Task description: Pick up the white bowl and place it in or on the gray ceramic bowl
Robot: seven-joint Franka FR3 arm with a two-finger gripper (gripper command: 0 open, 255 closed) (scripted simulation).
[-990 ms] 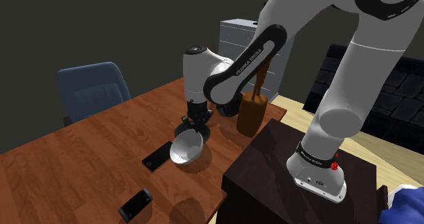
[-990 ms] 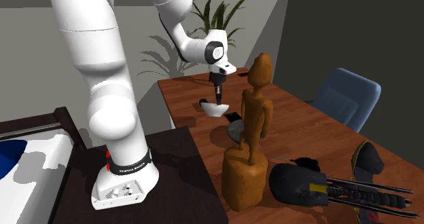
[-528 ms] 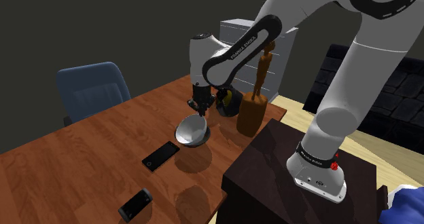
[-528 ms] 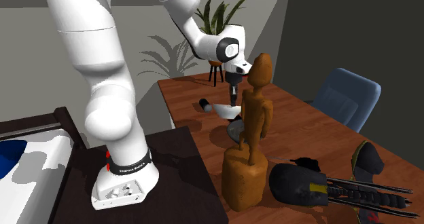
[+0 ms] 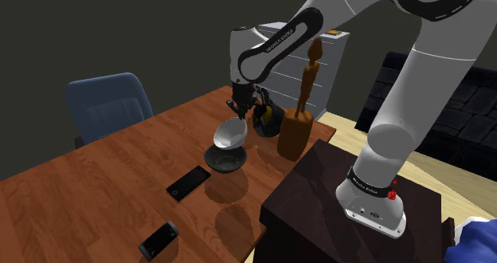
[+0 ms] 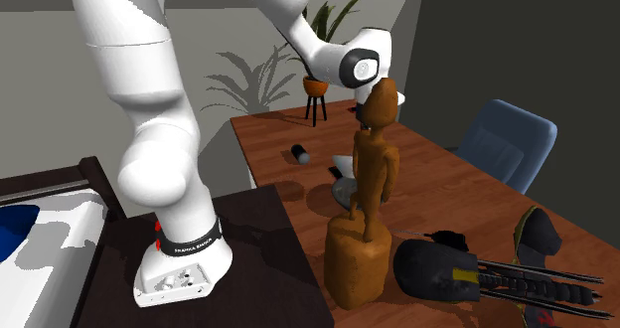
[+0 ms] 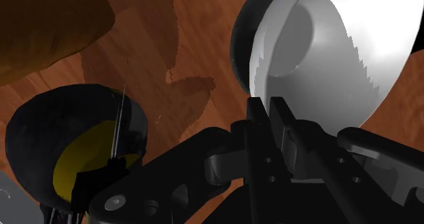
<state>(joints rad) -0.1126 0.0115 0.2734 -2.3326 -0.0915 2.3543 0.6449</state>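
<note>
White bowl [image 5: 231, 132], tilted, clamped by its rim in the black gripper [image 5: 240, 115], centre frame, hanging just above the gray bowl [image 5: 224, 161] on the wooden table [image 5: 103, 174]. Lift and carry look done; lowering and release remain. Nearby: phone [image 5: 189, 182], second phone [image 5: 158, 239] lower left; wooden figurine [image 5: 299, 114], black-and-yellow object [image 5: 268, 123] to the right. Nothing blocks the drop, I judge.

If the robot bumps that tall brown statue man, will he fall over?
Maybe. The statue is tall and thin on top, so a bump near its head could tip it. Its chunky base looks wide, so a small nudge down low would likely just slide it. It looks stiff, not bendy.
</note>
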